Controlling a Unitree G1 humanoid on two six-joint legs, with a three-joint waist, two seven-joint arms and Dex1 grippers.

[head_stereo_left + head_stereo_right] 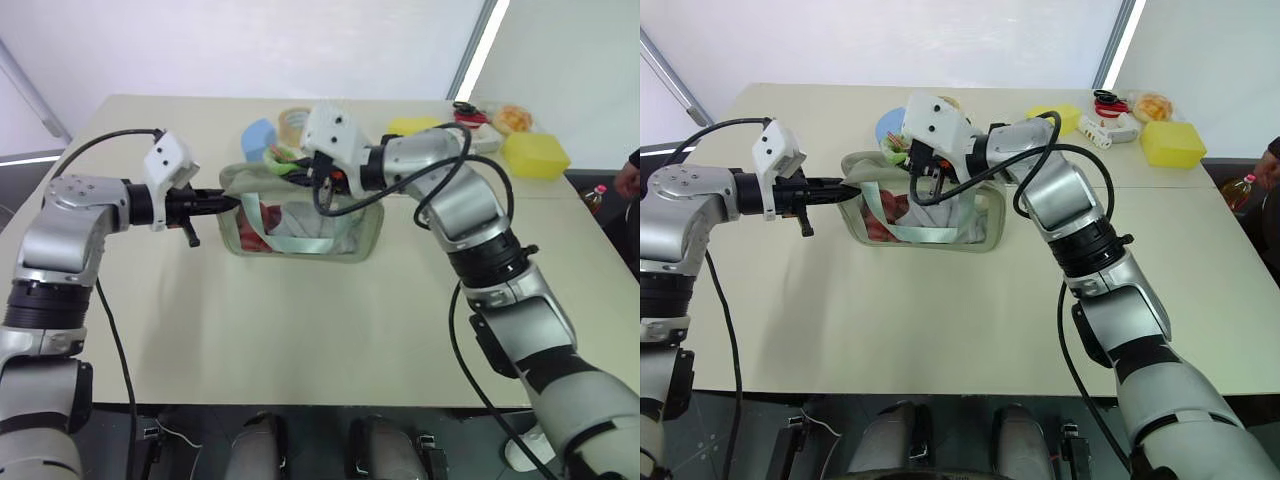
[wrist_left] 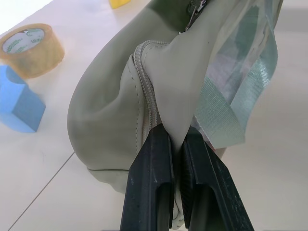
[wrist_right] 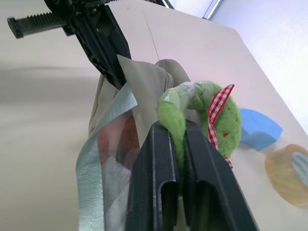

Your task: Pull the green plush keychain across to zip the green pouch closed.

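The green pouch [image 1: 368,230] lies in the middle of the table, its clear window showing red and white contents and a pale mint strap. My left gripper [image 1: 226,203] is shut on the fabric at the pouch's left end [image 2: 106,120], beside the zipper seam. My right gripper [image 3: 175,129] is shut on the green plush keychain [image 3: 226,125], a lime-green blob with a red checked ribbon. It holds the keychain [image 1: 284,158] at the pouch's top edge, close to the left gripper [image 3: 103,45].
A blue block [image 1: 258,135] and a tape roll [image 1: 295,120] sit just behind the pouch. Yellow sponges [image 1: 535,155] and small items lie at the far right of the table. A bottle [image 1: 595,196] and a person's hand [image 1: 630,175] are at the right edge.
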